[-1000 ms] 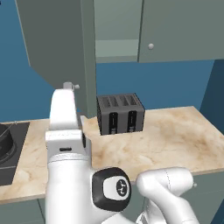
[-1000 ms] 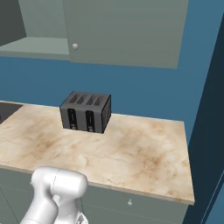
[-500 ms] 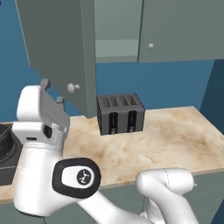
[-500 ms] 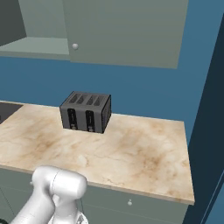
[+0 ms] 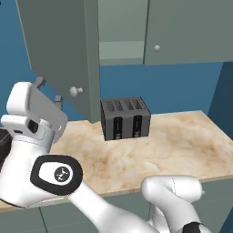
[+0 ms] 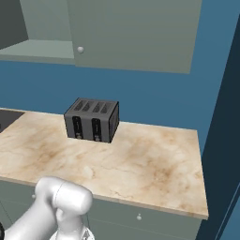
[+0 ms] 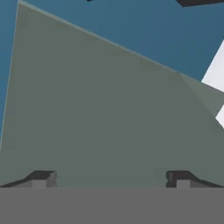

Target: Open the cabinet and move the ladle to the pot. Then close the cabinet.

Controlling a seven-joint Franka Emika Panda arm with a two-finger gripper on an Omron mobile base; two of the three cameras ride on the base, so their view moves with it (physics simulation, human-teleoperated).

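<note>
The grey-green cabinet's left door [image 5: 63, 50] stands swung open toward me, its white knob [image 5: 75, 91] on the outer face. Behind it the shelf [image 5: 120, 50] is bare where it shows. The right door [image 5: 182, 32] is shut. My gripper [image 5: 48, 90] is open, held just left of and below the open door's knob, fingers pointing up at the door. In the hand view both fingertips [image 7: 41, 178] stand wide apart before the flat door face [image 7: 100, 113]. A dark sliver of the pot [image 5: 2, 141] shows at the left edge behind my arm. The ladle is out of view.
A dark boxy toaster [image 5: 125, 118] [image 6: 92, 119] stands on the marble counter [image 5: 182, 141] against the blue wall. A dark stovetop corner [image 6: 7, 117] lies at the counter's left end. Drawer fronts with knobs [image 6: 138, 217] run under the counter edge.
My arm has swung left; the hand moved from in front of the open door's edge to its left side and tilted. The jaws stayed open. The door has not moved.
</note>
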